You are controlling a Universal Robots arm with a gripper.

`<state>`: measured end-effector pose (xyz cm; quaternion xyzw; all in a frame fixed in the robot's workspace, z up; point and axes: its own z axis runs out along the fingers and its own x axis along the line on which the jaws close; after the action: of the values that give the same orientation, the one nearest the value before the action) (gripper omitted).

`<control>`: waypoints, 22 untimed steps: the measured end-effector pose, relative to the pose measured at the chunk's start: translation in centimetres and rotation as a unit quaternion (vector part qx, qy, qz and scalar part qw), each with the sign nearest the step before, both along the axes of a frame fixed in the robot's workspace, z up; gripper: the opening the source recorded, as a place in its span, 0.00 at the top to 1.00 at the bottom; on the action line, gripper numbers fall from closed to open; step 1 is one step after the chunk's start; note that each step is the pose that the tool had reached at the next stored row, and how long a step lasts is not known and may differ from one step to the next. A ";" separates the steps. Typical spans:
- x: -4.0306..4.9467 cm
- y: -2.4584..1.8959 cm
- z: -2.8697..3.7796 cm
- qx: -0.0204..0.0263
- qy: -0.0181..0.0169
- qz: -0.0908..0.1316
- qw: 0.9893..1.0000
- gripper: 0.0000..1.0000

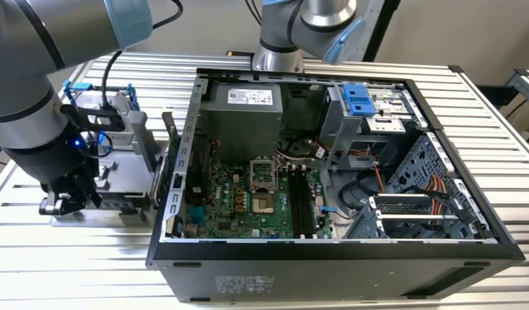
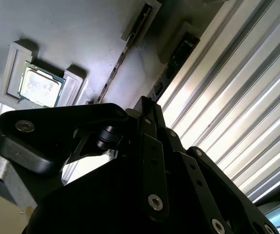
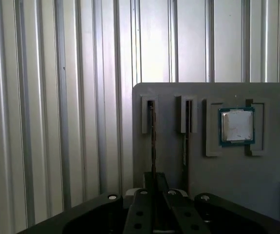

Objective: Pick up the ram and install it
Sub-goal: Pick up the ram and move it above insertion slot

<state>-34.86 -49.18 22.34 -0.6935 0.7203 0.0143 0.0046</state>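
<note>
gripper [image 3: 153, 176]: closed on the ram [image 3: 152, 141], which stands on edge in a tray [image 3: 237, 190] slot
tray: in the exterior view, at 9 o'clock from the computer case [image 1: 333, 261]

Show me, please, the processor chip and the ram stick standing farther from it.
processor chip [image 3: 236, 126], first wrist view, centre of its silver lid.
farther ram stick [image 3: 152, 139], first wrist view, its thin edge in the slot.

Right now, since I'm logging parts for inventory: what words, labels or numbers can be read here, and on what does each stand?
No text can be read.
White label on the power supply: print too small.
Pale sticker on the case's near wall: too small.
Sticker on the drive cage: blurred.
Processor lid: no legible marking.
Ram, edge-on in its tray slot: nothing readable.
</note>
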 end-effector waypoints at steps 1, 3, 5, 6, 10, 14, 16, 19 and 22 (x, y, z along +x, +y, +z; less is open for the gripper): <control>0.00 0.00 0.03 0.000 0.000 0.000 1.000 1.00; 0.00 0.00 0.09 0.000 0.000 0.000 1.000 1.00; 0.00 0.00 0.16 0.000 0.000 0.000 1.000 1.00; 0.00 0.00 0.19 0.000 0.000 0.000 1.000 1.00; 0.01 -0.01 0.38 0.000 0.000 0.000 1.000 1.00; 0.00 0.00 0.61 0.000 0.000 0.000 1.000 1.00; -0.01 0.00 0.74 0.000 0.000 0.000 1.000 1.00; 0.00 0.00 0.95 0.000 0.000 0.000 1.000 1.00; 0.01 -0.01 1.14 0.000 0.000 0.000 1.000 1.00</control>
<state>-34.85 -49.19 23.49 -0.6935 0.7203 0.0143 0.0045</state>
